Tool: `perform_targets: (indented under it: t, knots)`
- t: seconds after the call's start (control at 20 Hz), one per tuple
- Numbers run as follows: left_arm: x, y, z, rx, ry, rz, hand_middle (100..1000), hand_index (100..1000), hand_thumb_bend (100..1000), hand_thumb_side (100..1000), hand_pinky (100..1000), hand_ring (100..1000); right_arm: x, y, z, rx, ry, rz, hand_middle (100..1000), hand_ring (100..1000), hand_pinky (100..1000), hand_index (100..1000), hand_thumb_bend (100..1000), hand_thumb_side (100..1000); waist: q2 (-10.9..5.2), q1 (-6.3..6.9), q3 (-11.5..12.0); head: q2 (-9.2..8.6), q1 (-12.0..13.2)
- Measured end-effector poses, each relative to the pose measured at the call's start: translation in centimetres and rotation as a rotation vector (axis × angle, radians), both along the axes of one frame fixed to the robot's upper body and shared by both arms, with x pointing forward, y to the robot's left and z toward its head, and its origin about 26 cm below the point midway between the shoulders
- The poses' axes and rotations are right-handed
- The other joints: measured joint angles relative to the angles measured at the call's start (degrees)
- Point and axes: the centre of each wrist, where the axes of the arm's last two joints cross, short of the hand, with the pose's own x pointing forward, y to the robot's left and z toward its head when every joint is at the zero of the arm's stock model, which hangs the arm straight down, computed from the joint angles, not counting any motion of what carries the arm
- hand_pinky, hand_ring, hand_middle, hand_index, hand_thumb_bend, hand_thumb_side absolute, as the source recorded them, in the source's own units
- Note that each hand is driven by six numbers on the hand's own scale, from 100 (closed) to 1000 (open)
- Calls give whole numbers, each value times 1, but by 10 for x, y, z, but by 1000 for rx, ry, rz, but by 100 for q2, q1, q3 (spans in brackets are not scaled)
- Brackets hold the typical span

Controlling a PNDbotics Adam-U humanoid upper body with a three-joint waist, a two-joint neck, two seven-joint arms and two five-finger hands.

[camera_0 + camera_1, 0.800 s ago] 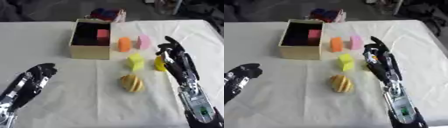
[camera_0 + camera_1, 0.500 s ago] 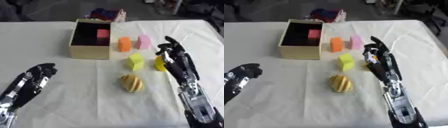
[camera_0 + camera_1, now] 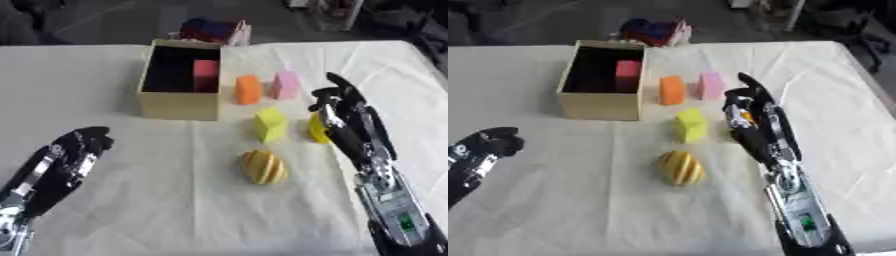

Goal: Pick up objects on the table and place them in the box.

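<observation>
Objects lie scattered on a white-clothed table (image 3: 114,200) before the humanoid's two black arms. The right hand (image 3: 343,117) reaches in from the lower right and closes its curled fingers around a small yellow object (image 3: 317,128), which sits on the cloth just right of a yellow block (image 3: 270,124); whether that object has left the cloth cannot be told. The left hand (image 3: 77,150) rests idle at the lower left, fingers loosely extended and holding nothing.

A tan box (image 3: 180,80) stands at the far left-centre of the table, open at the top, its interior dark, with a red block (image 3: 206,75) inside against its right wall. Just right of the box stand an orange block (image 3: 248,89) and a pink block (image 3: 285,85), side by side and close together. Nearer the camera, a yellow-and-brown striped rounded object (image 3: 263,167) lies on the cloth, below the yellow block and apart from both hands. Beyond the box, at the table's far edge, sits a cluster of blue, red and pink items (image 3: 213,31).
</observation>
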Motion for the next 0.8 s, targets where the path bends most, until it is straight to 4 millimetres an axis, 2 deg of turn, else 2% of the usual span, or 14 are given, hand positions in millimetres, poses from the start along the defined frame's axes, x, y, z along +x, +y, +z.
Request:
perform_targets:
  t: [0.15, 0.25, 0.3, 0.35, 0.45, 0.65, 0.8]
  knots:
    - [0, 0, 0, 0, 0, -1, 686, 850, 100, 745, 821, 770, 2, -5, 5, -78, -9, 27, 683, 617, 865, 944, 100, 432, -7, 0, 26, 0, -7]
    - [0, 0, 0, 0, 1, -1, 686, 850, 100, 743, 820, 770, 5, -8, 11, -169, -23, 64, 688, 619, 865, 947, 100, 437, -10, 0, 50, 0, -21]
    - [0, 0, 0, 1, 1, -1, 686, 850, 100, 744, 821, 770, 7, -10, 14, -217, -28, 87, 688, 623, 865, 949, 100, 406, -10, 0, 50, 0, -24]
    - [0, 0, 0, 1, 2, -3, 686, 849, 100, 745, 820, 770, 8, -11, 17, -265, -31, 115, 693, 626, 865, 950, 100, 461, -11, -1, 55, 0, -27]
    - [0, -1, 0, 3, 4, -10, 686, 849, 100, 744, 820, 770, 12, -10, 20, -356, -32, 191, 695, 629, 865, 951, 100, 475, -20, -2, 79, 0, -44]
    - [0, -2, 0, 3, 6, -12, 686, 850, 100, 744, 820, 770, 20, -10, 17, -538, 8, 370, 706, 650, 865, 953, 100, 489, -31, -2, 108, 0, -75]
    - [0, -2, -1, 4, 6, -13, 686, 850, 100, 744, 820, 770, 22, -16, 13, -681, 50, 467, 724, 691, 871, 949, 100, 427, -31, -1, 104, 0, -93]
